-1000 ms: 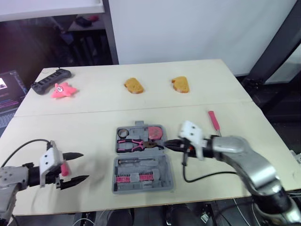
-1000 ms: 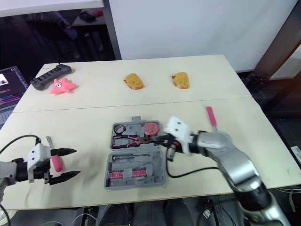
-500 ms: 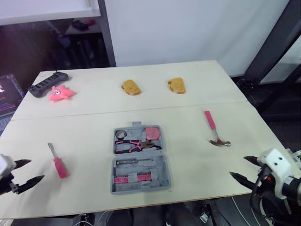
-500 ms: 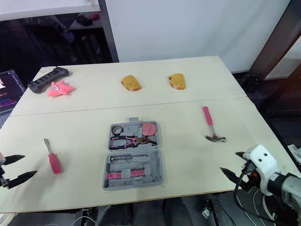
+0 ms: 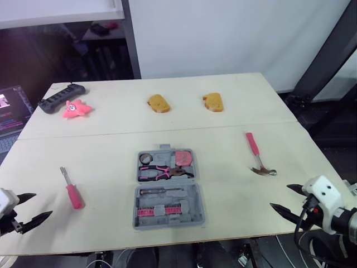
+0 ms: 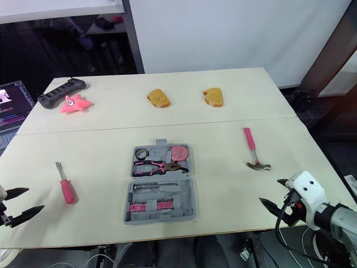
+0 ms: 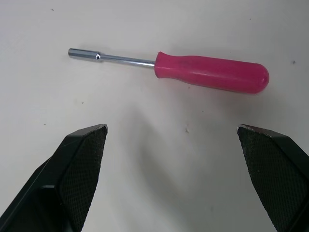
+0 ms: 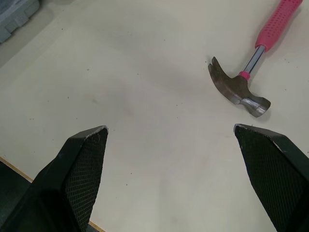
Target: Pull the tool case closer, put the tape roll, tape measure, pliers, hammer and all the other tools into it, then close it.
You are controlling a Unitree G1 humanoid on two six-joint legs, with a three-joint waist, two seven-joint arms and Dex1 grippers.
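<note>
We see the open tool case (image 6: 160, 184) near the front edge of the table (image 6: 223, 139), pliers (image 6: 159, 166) seemingly inside. The screwdriver (image 6: 66, 185) and hammer (image 6: 252, 149) lie on bare board either side. Our left gripper (image 6: 35, 200) and right gripper (image 6: 269, 190) gape empty.

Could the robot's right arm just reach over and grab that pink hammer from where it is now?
Probably yes. The right gripper hangs open at the near edge of the table, and the hammer lies flat just ahead with nothing between them.

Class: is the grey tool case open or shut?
Open. The tool case lies spread flat, both halves facing up, with the pliers showing in its far half.
</note>
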